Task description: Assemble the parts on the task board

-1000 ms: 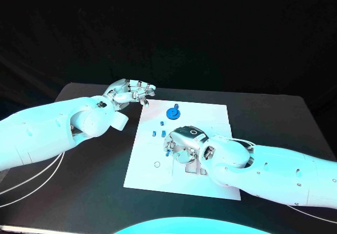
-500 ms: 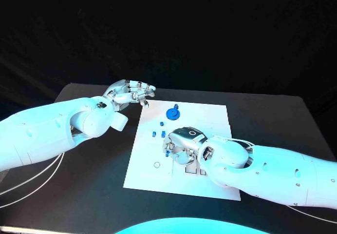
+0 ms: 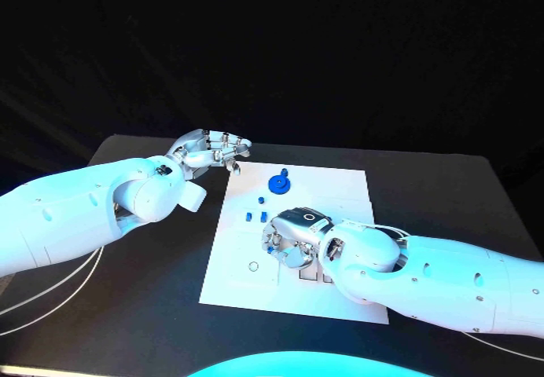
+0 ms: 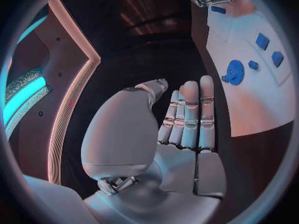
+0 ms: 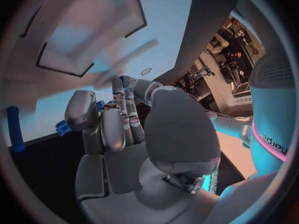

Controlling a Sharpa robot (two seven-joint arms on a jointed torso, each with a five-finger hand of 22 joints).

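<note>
- Task judged partly done: blue gear (image 3: 279, 183) is seated on the white board (image 3: 340, 196); small blue pieces (image 3: 256, 214) are left loose beside it.
- Right hand (image 3: 292, 238) is curled over board centre; whether a piece is held cannot be told.
- Left hand (image 3: 211, 150) is held empty, fingers apart, at the board's far corner.

Both white arms reach over the black table (image 3: 148, 314). The left arm enters from the left edge, its left hand (image 3: 211, 149) poised near the far left corner, just beside the task board (image 3: 340, 188), palm flat and fingers straight, close together, holding nothing. The right arm crosses from the right edge; its right hand (image 3: 290, 236) is lowered over the middle of the board, fingers curled downward. Whether it holds anything cannot be told.
</note>
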